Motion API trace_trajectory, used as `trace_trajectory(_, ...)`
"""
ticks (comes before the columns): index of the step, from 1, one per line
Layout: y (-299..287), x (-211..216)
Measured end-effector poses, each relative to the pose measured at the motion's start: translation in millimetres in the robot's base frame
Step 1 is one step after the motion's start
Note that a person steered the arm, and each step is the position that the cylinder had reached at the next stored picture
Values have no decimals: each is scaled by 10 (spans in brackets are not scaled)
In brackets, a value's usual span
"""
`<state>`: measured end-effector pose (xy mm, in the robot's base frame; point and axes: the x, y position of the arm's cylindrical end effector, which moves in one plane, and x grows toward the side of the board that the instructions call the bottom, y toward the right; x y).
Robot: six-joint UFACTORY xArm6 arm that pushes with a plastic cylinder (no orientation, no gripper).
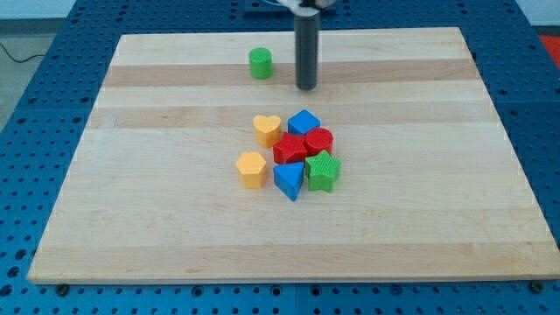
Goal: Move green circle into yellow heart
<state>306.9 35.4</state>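
Eight blocks (290,149), two per colour; my tip (305,87) beside green circle (260,63), toward the view's right; no hand.

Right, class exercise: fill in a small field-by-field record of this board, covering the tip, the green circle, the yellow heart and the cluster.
tip: my tip on the board, to the view's right of the green circle, apart from it
target: yellow heart, toward the view's bottom from the circle
gap: bare wooden board between circle and heart
cluster: heart at its upper left edge, beside blue cube
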Motion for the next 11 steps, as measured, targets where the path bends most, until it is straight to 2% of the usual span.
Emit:
trace_trajectory(1, -184, -620)
trace_trajectory(2, -732, -897)
trace_trajectory(3, -1380, -575)
trace_trajectory(4, -1577, 57)
trace_trajectory(5, -1577, -170)
trace_trajectory(6, -1437, -661)
trace_trajectory(7, -981, -733)
trace_trajectory(8, -843, -447)
trace_trajectory(10, -1161, 521)
trace_trajectory(11, -1159, 728)
